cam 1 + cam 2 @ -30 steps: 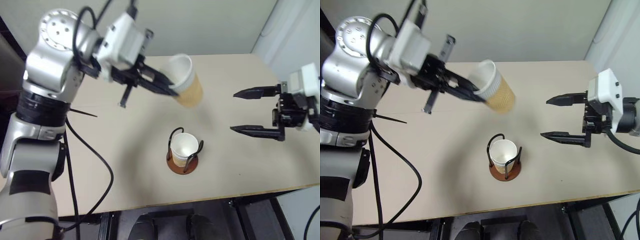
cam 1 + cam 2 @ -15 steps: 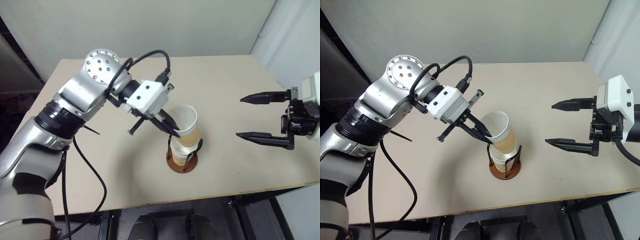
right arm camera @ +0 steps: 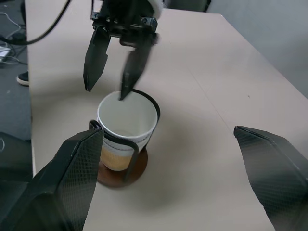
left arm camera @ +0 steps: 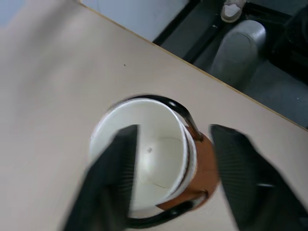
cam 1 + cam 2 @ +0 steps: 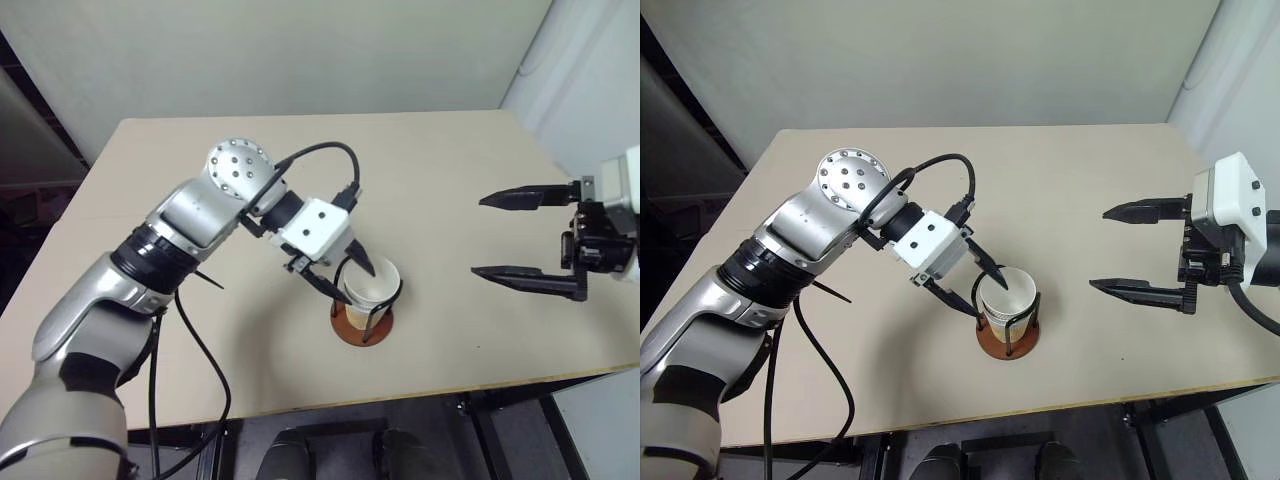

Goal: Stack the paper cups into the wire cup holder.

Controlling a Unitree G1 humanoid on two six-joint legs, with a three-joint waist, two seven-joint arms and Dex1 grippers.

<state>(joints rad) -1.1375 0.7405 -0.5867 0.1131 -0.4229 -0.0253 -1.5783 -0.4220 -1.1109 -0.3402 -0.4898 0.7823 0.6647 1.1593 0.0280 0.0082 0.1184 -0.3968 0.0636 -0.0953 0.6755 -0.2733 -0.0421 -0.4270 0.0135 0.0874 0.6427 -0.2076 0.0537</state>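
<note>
The paper cups (image 5: 1006,296) sit nested upright, mouth up, inside the wire cup holder (image 5: 1009,343), whose reddish-brown base rests near the table's front edge. My left gripper (image 5: 977,289) hovers at the stack's rim, open. One finger (image 3: 130,72) points at the rim's far side and the other finger (image 3: 94,62) hangs outside the cup. The left wrist view looks straight down into the top cup (image 4: 149,156) between the spread fingers (image 4: 115,178). My right gripper (image 5: 479,236) stands open in the air to the right of the holder (image 3: 137,169), holding nothing.
The tan table (image 5: 440,160) is bare around the holder. Its front edge (image 5: 420,392) runs just below the holder. A black cable (image 5: 205,350) hangs from my left arm over the table's front left.
My left gripper brought the cup down from the air into the holder, onto the cup there, then opened and let it go. The right gripper stayed put.
</note>
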